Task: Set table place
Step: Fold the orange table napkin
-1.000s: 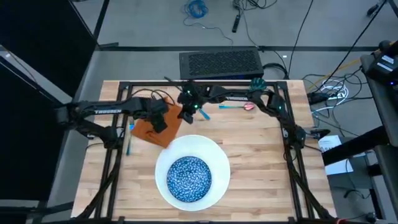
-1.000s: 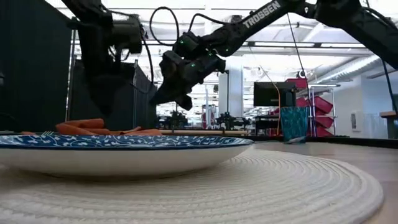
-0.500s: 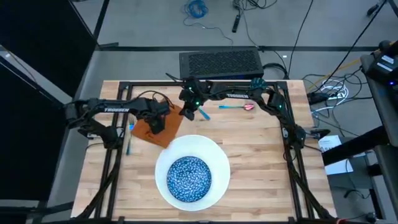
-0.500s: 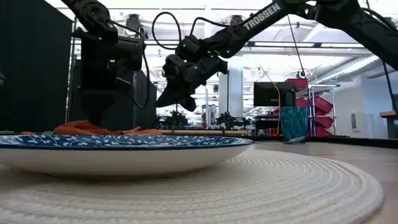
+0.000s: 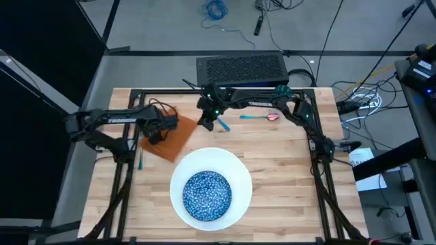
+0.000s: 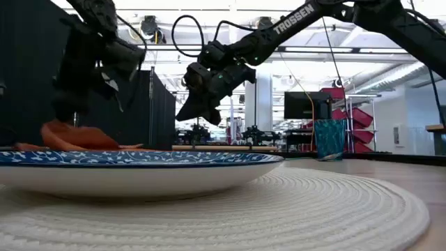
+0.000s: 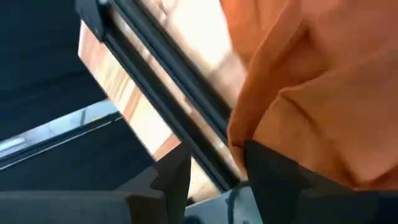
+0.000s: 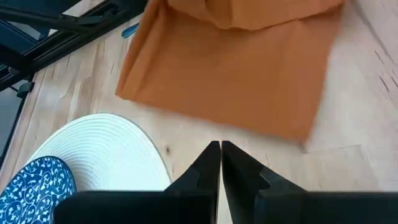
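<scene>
The orange napkin (image 5: 174,136) lies on the table (image 5: 272,163) left of centre, its left part raised (image 6: 66,134). My left gripper (image 5: 155,129) is open over that left part. My right gripper (image 5: 206,117) hovers shut just past the napkin's right corner, touching nothing; its wrist view looks down on the napkin (image 8: 230,74). The white round placemat (image 5: 235,170) holds the blue patterned plate (image 5: 206,194) at the near middle. Light-blue cutlery lies at the napkin's left (image 5: 140,155), beside my right gripper (image 5: 222,124) and farther right (image 5: 255,117). The teal cup (image 5: 281,90) stands at the far edge. My left gripper has the napkin's left edge (image 7: 239,140) beside one finger, not between its two fingers (image 7: 267,168). It comes from above, pointing down. The left part is lifted off the wood and puckered, while the napkin's right part still lies flat on the table.
The black rail frame (image 5: 122,156) runs along both sides of the table and under my left arm. Bare wood (image 5: 279,156) lies right of the placemat. A black box (image 5: 242,68) sits beyond the far edge.
My left gripper has moved toward the table's left edge with its fingers open. The napkin has slid left, and its left part has risen into a hump. My right gripper has stayed almost still above the napkin's right corner.
</scene>
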Robot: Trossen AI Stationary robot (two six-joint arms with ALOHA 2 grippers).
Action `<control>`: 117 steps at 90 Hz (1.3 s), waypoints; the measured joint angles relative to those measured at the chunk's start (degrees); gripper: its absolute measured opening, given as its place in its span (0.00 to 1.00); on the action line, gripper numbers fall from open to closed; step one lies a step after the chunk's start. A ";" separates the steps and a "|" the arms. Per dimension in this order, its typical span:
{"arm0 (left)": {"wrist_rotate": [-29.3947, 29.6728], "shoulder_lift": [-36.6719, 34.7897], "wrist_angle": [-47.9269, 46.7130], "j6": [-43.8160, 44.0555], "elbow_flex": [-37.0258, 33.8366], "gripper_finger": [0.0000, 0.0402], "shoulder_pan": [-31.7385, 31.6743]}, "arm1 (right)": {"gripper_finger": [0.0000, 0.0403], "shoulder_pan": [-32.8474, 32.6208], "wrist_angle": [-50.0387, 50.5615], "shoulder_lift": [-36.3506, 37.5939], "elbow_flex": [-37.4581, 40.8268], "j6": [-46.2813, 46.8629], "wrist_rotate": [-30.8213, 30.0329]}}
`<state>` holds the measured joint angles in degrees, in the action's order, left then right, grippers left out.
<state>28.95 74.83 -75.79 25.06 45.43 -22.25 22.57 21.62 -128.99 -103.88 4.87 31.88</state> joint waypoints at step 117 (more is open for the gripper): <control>-2.95 -15.81 14.88 -7.39 2.38 0.33 1.01 | 0.00 -6.19 13.11 -22.60 -27.93 2.06 -10.46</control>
<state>26.00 59.02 -60.90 17.67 47.81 -21.23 16.38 34.73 -151.59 -131.81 6.93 21.42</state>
